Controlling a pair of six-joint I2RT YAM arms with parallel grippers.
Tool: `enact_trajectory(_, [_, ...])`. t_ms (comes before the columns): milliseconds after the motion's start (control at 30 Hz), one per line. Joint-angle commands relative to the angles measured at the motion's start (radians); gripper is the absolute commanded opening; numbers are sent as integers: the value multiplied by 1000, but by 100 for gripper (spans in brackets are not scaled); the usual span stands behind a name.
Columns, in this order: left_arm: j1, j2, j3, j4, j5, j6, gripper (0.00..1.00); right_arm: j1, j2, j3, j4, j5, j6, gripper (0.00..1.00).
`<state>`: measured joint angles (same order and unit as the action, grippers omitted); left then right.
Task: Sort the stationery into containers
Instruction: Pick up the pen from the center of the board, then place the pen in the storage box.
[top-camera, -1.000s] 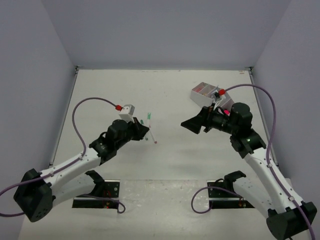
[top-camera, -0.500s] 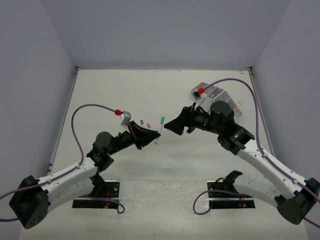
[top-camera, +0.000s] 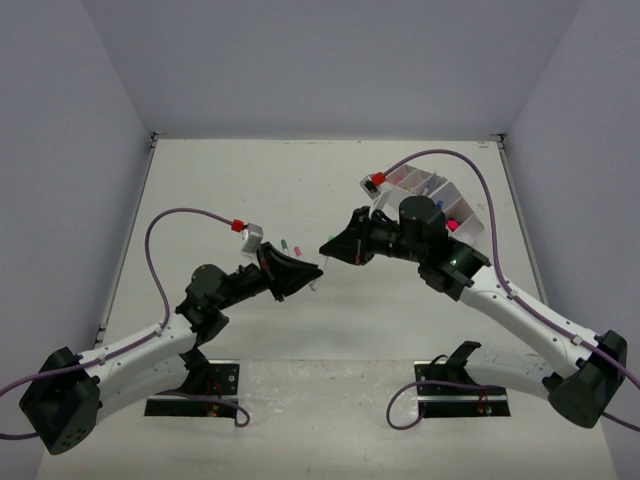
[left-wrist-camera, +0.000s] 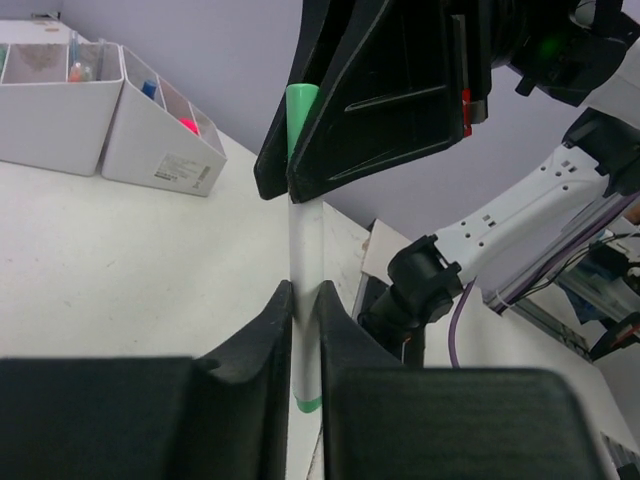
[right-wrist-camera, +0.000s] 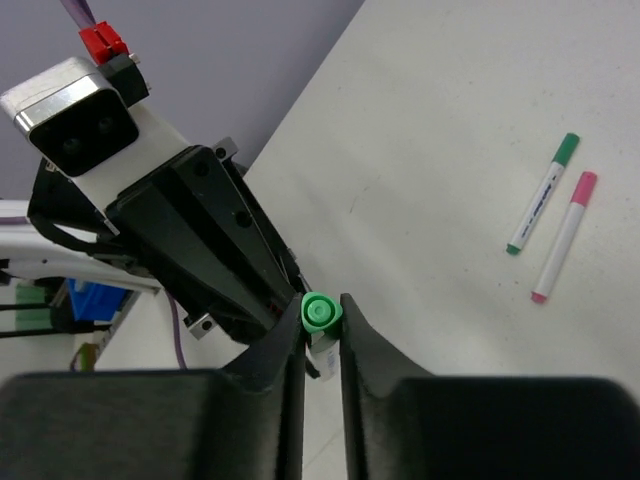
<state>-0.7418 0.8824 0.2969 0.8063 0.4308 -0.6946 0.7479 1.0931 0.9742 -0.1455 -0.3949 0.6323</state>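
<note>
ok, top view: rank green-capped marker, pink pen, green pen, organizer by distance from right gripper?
1. Green-capped marker, in the right gripper's jaws.
2. Pink pen and green pen, just left: too close to call.
3. White organizer, behind the arm.

Mid-table: left gripper (left-wrist-camera: 303, 305) and right gripper (right-wrist-camera: 321, 325) stood nose to nose, both clamped on one green-capped pen (left-wrist-camera: 303, 240), barring passage between them.
Just beyond, on the table (top-camera: 220, 180): green pen (right-wrist-camera: 541, 195) and pink pen (right-wrist-camera: 563, 238) lay side by side, apart, as low obstacles.
Far right: white organizer (left-wrist-camera: 50, 120), its near-left approach blocked by the right arm (top-camera: 500, 300).
Open room: bare tabletop far left, far centre, and between the arm bases.
</note>
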Motion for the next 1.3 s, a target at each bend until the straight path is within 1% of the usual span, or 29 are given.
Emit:
enact_trajectory(0, [-5, 1, 23, 46, 11, 21, 31, 5, 7, 40, 38, -13, 6, 0])
enact_trajectory(67, [-5, 1, 50, -1, 11, 31, 76, 4, 8, 47, 0, 9, -9, 0])
enact_trajectory(100, [-7, -8, 65, -40, 4, 36, 88, -2, 8, 56, -31, 78, -33, 0])
enact_trajectory(133, [-6, -25, 92, -121, -32, 42, 96, -18, 1, 63, -75, 166, -59, 0])
enact_trajectory(167, [-5, -39, 127, -232, -85, 55, 100, -41, -13, 66, -127, 233, -73, 0])
enact_trajectory(233, [-5, -77, 179, -407, -235, 73, 100, -135, -36, 62, -192, 353, -89, 0])
enact_trajectory(267, [-6, -84, 206, -495, -276, 72, 100, -160, -52, 61, -236, 395, -91, 0])
enact_trajectory(300, [-7, -106, 236, -600, -409, 67, 100, -248, -76, 57, -297, 537, -94, 0])
enact_trajectory(333, [-6, -119, 275, -738, -500, 53, 100, -328, -94, 46, -327, 651, -96, 0])
enact_trajectory(367, [-5, -125, 304, -842, -574, 41, 100, -395, -114, 33, -343, 745, -100, 0])
enact_trajectory(433, [-5, -125, 340, -981, -681, 29, 100, -510, -149, 8, -354, 895, -109, 0])
enact_trajectory(533, [-5, -116, 341, -1002, -658, 50, 100, -639, -132, 8, -313, 971, -130, 0])
enact_trajectory(600, [-4, -105, 340, -1000, -636, 51, 100, -679, -85, 21, -292, 1013, -124, 0])
enact_trajectory(700, [-4, -80, 343, -1013, -586, 53, 100, -742, 32, 61, -274, 1042, -123, 0])
enact_trajectory(767, [-5, -73, 336, -1015, -566, 57, 100, -779, 84, 71, -254, 1033, -120, 0])
enact_trajectory(867, [-4, -72, 312, -1001, -553, 61, 100, -797, 145, 58, -189, 985, -118, 0])
enact_trajectory(1000, [-4, -65, 303, -992, -539, 73, 100, -797, 201, 44, -137, 1029, -92, 0])
enact_trajectory(1067, [-4, -60, 308, -998, -534, 86, 100, -799, 216, 38, -104, 1009, -84, 0])
enact_trajectory(1267, [-5, -42, 309, -1004, -529, 99, 100, -798, 269, 38, -98, 958, -57, 0])
